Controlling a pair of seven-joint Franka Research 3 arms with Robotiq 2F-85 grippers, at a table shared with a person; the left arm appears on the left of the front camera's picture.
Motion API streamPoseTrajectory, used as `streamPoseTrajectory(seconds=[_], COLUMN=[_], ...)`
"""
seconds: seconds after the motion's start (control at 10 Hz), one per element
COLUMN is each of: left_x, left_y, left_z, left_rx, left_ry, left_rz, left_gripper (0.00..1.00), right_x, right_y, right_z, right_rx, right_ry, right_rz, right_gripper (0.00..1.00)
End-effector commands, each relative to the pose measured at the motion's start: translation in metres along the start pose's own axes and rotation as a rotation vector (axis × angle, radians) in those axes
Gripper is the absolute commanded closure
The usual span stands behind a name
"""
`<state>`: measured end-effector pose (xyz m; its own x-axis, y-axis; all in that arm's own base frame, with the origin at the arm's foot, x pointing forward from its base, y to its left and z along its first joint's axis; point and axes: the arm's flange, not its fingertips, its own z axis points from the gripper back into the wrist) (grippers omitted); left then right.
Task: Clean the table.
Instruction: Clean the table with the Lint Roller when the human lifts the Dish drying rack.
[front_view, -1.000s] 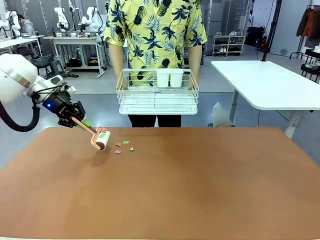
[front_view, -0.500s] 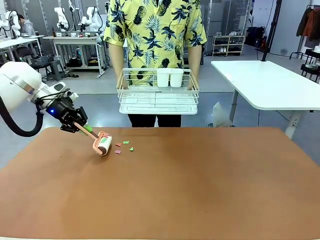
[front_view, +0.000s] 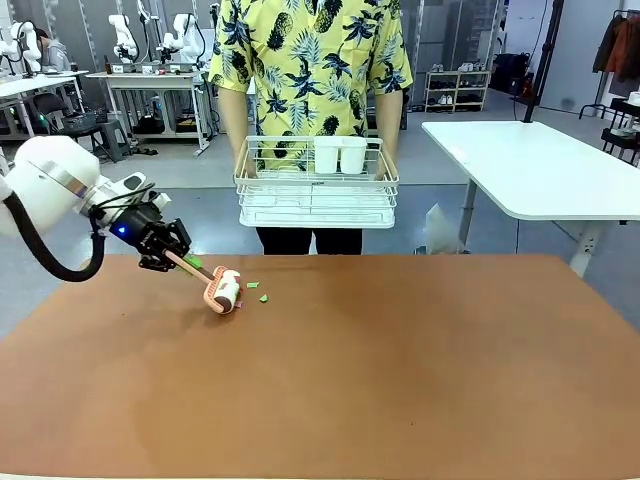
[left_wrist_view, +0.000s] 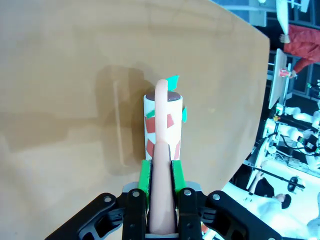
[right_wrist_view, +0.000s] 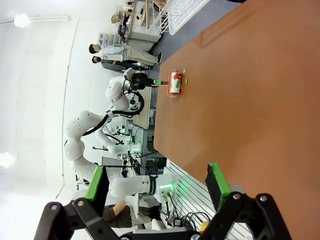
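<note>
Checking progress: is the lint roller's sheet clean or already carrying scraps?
Carrying scraps: red and green bits stick to the lint roller, clamped in the left gripper.

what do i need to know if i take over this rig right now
Left gripper: shut on the roller's handle, with the roller down on the table, far left.
Right gripper: open, holding nothing.
Done: red and green scraps are stuck to the roller.
Left: a few green bits lie on the table just right of the roller; rolling on over them looks like the next move.
Person at the far side holds a wire rack with two white cups.
</note>
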<state>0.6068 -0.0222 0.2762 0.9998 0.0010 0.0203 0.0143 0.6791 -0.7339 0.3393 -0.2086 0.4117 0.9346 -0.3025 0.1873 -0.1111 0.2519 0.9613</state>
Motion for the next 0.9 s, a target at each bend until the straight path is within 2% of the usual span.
streamPoseTrajectory(seconds=[0.0,0.4,0.8], left_x=[-0.002,-0.003,-0.005], left_y=[-0.014,-0.09,-0.122], left_z=[-0.047,-0.116,-0.123], left_rx=[0.037,0.077,0.073], left_ry=[-0.027,0.027,0.023], left_rz=[-0.021,-0.081,-0.082], left_gripper=[0.79,0.79,0.79], right_x=[0.0,0.0,0.0], right_y=[0.004,0.004,0.004], right_z=[0.0,0.0,0.0], right_rx=[0.009,0.009,0.009], right_ry=[-0.007,-0.007,-0.007], right_rz=[-0.001,-0.001,-0.001], right_gripper=[0.0,0.0,0.0])
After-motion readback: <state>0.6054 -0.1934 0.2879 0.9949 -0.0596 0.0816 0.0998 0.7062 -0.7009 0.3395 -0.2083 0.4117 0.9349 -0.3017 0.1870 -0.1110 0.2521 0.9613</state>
